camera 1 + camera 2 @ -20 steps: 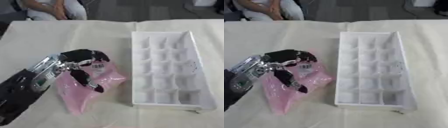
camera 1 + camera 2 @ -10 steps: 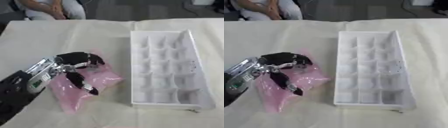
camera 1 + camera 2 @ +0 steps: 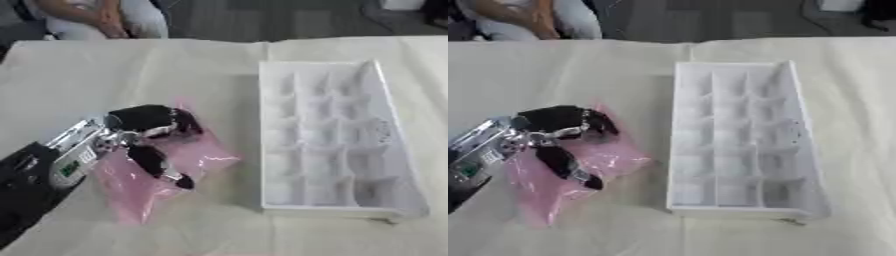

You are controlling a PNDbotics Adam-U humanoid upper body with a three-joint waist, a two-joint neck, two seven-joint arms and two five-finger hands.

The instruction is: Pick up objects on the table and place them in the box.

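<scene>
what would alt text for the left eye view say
The robot's left hand reaches in from the lower left with its fingers spread over a pink plastic bag lying on a cream tablecloth. To the right of the bag sits a white box divided into many small compartments, all apparently empty.

A cream cloth-covered desk (image 3: 157, 65) carries a white compartmented box (image 3: 332, 140) at right of frame and a crumpled pink plastic bag (image 3: 162, 172) at lower left.
</scene>
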